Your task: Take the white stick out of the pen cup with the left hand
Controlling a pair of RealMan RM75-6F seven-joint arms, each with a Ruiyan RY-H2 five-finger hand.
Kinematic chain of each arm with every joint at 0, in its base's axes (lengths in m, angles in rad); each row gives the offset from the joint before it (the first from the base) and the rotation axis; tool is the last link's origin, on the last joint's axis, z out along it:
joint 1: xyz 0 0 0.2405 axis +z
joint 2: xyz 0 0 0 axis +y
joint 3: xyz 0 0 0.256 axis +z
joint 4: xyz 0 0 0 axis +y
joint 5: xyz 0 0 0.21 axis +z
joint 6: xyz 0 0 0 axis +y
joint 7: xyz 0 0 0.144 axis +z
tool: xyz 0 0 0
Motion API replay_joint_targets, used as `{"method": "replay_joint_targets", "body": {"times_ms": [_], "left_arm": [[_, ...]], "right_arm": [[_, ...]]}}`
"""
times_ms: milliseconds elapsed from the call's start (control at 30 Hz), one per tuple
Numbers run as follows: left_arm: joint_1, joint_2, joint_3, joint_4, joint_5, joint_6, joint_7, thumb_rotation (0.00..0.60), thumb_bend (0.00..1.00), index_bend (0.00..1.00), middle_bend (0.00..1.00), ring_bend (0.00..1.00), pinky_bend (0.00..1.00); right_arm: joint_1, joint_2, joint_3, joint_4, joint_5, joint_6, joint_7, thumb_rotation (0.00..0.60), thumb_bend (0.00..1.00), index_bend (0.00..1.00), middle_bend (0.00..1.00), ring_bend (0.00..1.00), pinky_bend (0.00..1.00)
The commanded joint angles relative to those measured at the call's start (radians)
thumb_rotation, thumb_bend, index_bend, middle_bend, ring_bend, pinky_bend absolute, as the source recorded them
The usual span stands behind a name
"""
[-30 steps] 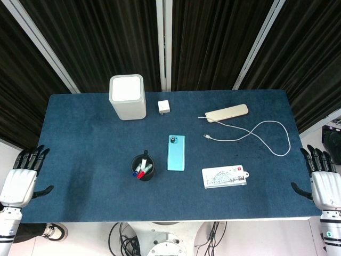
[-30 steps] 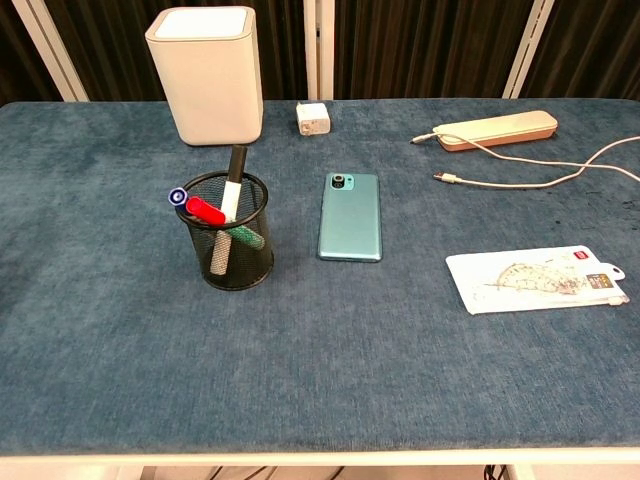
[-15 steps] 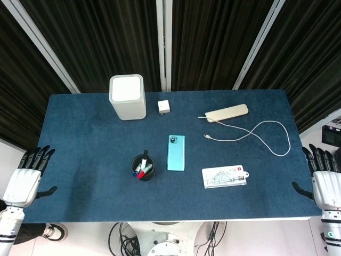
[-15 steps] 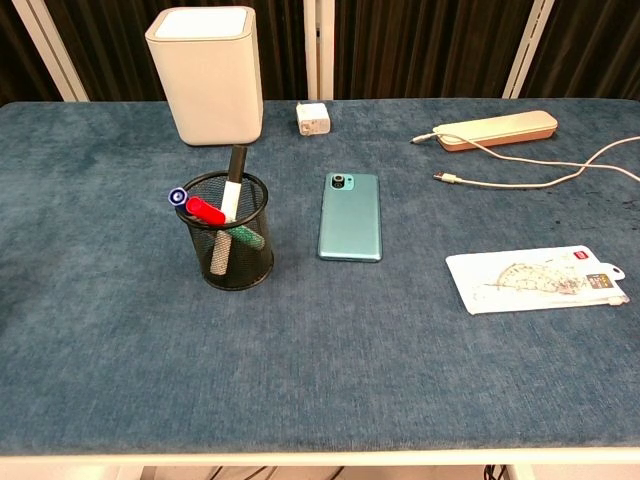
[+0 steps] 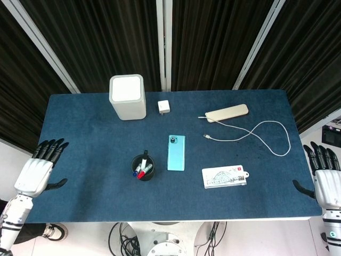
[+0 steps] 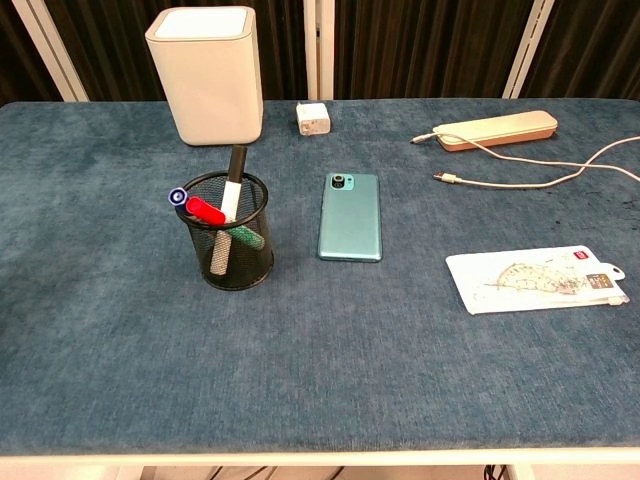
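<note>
A black mesh pen cup (image 5: 142,167) (image 6: 232,245) stands on the blue table, left of centre. In it leans a white stick with a black top (image 6: 230,203) (image 5: 143,160), beside a red-capped and a blue-capped marker. My left hand (image 5: 38,170) hovers open at the table's left edge, fingers spread, far to the left of the cup. My right hand (image 5: 324,177) is open off the table's right edge. Neither hand shows in the chest view.
A teal phone (image 5: 176,152) lies right of the cup. A white box (image 5: 128,96) and a small charger (image 5: 163,106) stand at the back. A beige case (image 5: 227,112) with a white cable and a ruler packet (image 5: 224,176) lie to the right.
My left hand has risen and moved inward over the table's left edge. My right hand has barely moved.
</note>
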Motion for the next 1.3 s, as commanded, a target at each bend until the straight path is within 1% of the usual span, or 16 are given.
{"method": "replay_joint_targets", "body": {"times_ms": [33,100,233,333,400,467,633,767,833,1000,1167,1300], "left_arm": [[-0.103,0.035,-0.054,-0.029,-0.025,-0.118,-0.058,0.600,0.18,0.00,0.00,0.00,0.00],[-0.159,0.042,-0.082,-0.042,-0.029,-0.172,-0.080,0.600,0.19,0.00,0.00,0.00,0.01],[-0.250,0.012,-0.136,-0.035,-0.035,-0.231,-0.121,0.600,0.21,0.01,0.00,0.00,0.10],[-0.315,-0.038,-0.170,-0.004,-0.055,-0.273,-0.167,0.600,0.24,0.09,0.07,0.01,0.21],[-0.360,-0.063,-0.178,0.019,-0.074,-0.330,-0.202,0.600,0.24,0.11,0.10,0.03,0.24],[-0.404,-0.078,-0.181,0.041,-0.087,-0.387,-0.194,0.600,0.25,0.12,0.11,0.04,0.25],[-0.490,-0.106,-0.178,0.049,-0.130,-0.500,-0.125,0.600,0.24,0.15,0.14,0.12,0.35],[-0.549,-0.133,-0.180,0.051,-0.171,-0.557,-0.051,0.600,0.24,0.15,0.15,0.13,0.36],[-0.579,-0.143,-0.180,0.049,-0.205,-0.590,-0.015,0.600,0.24,0.16,0.16,0.13,0.36],[-0.658,-0.163,-0.175,0.054,-0.314,-0.685,0.050,0.600,0.24,0.20,0.22,0.18,0.36],[-0.727,-0.198,-0.160,0.074,-0.414,-0.732,0.114,0.600,0.25,0.22,0.24,0.21,0.36],[-0.784,-0.231,-0.139,0.105,-0.486,-0.762,0.151,0.600,0.26,0.25,0.25,0.24,0.39]], "right_arm": [[-0.003,-0.001,-0.001,-0.003,-0.001,0.005,0.001,0.600,0.12,0.00,0.00,0.00,0.00],[-0.006,-0.001,-0.002,-0.005,-0.001,0.008,0.002,0.600,0.12,0.00,0.00,0.00,0.00],[-0.008,0.002,0.001,-0.015,0.008,0.009,-0.004,0.600,0.14,0.00,0.00,0.00,0.00],[-0.007,0.003,0.003,-0.022,0.009,0.008,-0.008,0.600,0.14,0.00,0.00,0.00,0.00],[-0.005,0.004,0.003,-0.025,0.009,0.006,-0.014,0.600,0.14,0.00,0.00,0.00,0.00],[-0.003,0.006,0.000,-0.028,0.007,0.000,-0.018,0.600,0.14,0.00,0.00,0.00,0.00],[-0.002,0.004,-0.004,-0.027,0.008,-0.009,-0.023,0.600,0.14,0.00,0.00,0.00,0.00],[-0.001,0.003,-0.005,-0.026,0.010,-0.012,-0.024,0.600,0.14,0.00,0.00,0.00,0.00],[-0.001,0.003,-0.005,-0.026,0.009,-0.011,-0.022,0.600,0.14,0.00,0.00,0.00,0.00],[-0.004,0.009,-0.002,-0.023,0.009,-0.005,-0.012,0.600,0.14,0.00,0.00,0.00,0.00],[-0.008,0.012,-0.002,-0.018,0.013,-0.002,0.002,0.600,0.14,0.00,0.00,0.00,0.00],[-0.012,0.015,-0.002,-0.012,0.016,0.000,0.015,0.600,0.14,0.00,0.00,0.00,0.00]]}}
